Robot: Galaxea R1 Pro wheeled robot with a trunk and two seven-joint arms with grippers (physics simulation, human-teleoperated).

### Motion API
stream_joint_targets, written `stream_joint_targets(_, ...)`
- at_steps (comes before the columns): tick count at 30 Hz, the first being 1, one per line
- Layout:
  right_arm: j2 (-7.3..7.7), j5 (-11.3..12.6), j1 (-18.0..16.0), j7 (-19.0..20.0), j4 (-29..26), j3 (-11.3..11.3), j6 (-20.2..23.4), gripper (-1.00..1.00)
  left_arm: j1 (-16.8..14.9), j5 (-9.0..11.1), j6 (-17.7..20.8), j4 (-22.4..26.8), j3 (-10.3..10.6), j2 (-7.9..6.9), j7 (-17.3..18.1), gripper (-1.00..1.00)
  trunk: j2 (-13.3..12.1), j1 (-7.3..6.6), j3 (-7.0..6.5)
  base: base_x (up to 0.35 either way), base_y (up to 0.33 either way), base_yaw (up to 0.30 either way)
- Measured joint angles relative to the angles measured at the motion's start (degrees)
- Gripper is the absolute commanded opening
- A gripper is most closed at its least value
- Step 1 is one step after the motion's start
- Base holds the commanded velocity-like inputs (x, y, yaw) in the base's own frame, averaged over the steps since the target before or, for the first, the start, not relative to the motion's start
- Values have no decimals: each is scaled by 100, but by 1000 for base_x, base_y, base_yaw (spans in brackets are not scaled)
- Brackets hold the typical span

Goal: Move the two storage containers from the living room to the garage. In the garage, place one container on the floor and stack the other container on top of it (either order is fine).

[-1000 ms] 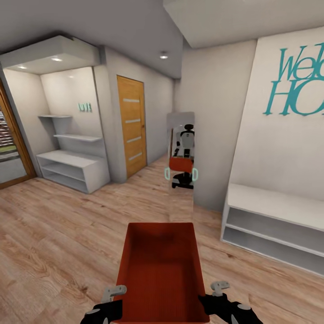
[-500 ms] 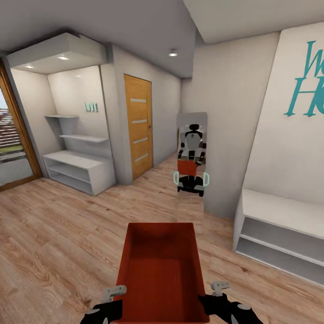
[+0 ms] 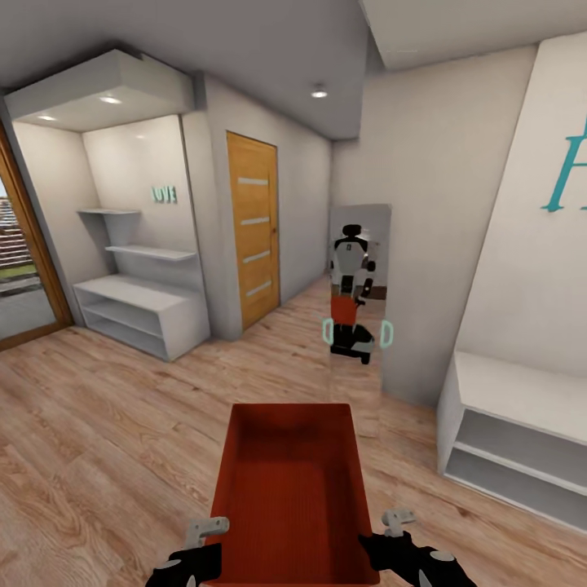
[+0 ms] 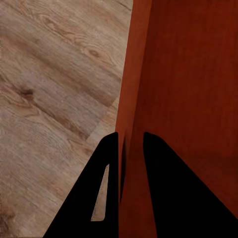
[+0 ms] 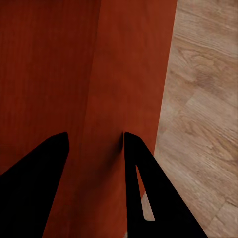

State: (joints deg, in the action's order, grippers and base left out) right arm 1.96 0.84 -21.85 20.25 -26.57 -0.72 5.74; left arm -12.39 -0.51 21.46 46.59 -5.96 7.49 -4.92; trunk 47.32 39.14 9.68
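Note:
I hold one orange-red storage container (image 3: 289, 489) low in front of me, above the light wood-plank floor (image 3: 106, 440) of the living room. It is lidless and nothing lies inside it. My left gripper (image 3: 214, 531) is shut on its left wall, and the left wrist view shows the gripper (image 4: 130, 148) with a dark finger on each side of that wall (image 4: 134, 74). My right gripper (image 3: 383, 526) is shut on the right wall; in the right wrist view the gripper (image 5: 94, 144) straddles the wall (image 5: 129, 59) the same way.
A tall mirror (image 3: 360, 244) ahead reflects me with the container. Left of it is a closed wooden door (image 3: 253, 228). A white shelf unit (image 3: 139, 314) stands at the left, a white low bench shelf (image 3: 514, 432) at the right, and a wood-framed glass door (image 3: 20, 269) at the far left.
The whole view has shifted: mirror, door and wall lettering have slid to the right, so the camera has moved. The container and both grippers hold the same place in the picture.

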Motion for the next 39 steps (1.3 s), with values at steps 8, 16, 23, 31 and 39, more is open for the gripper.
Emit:
stream_joint_targets(8, -2, 0, 0, 0, 1, 0, 0, -100, 0, 15, 1, -1, 6, -6, -1, -100, 0, 0, 0, 304, 170, 0)
stream_joint_targets(16, 0, 0, 0, 0, 0, 0, 0, -100, 0, 5, 1, 0, 2, -1, -2, -100, 0, 0, 0, 304, 178, 0)
stream_joint_targets(23, 0, -7, 0, 3, 0, 6, 0, -100, 0, 3, 0, 0, 2, 0, -2, -100, 0, 0, 0, 304, 130, 0)
stream_joint_targets(31, 4, -5, 0, 7, -1, 6, 0, -100, 0, -12, -1, 0, -4, 8, -1, -100, 0, 0, 0, 304, 123, 0)
stream_joint_targets(39, 0, -9, 0, 5, 0, 8, 0, -100, 0, 3, 0, 0, 1, 1, -2, -100, 0, 0, 0, 304, 170, 0)
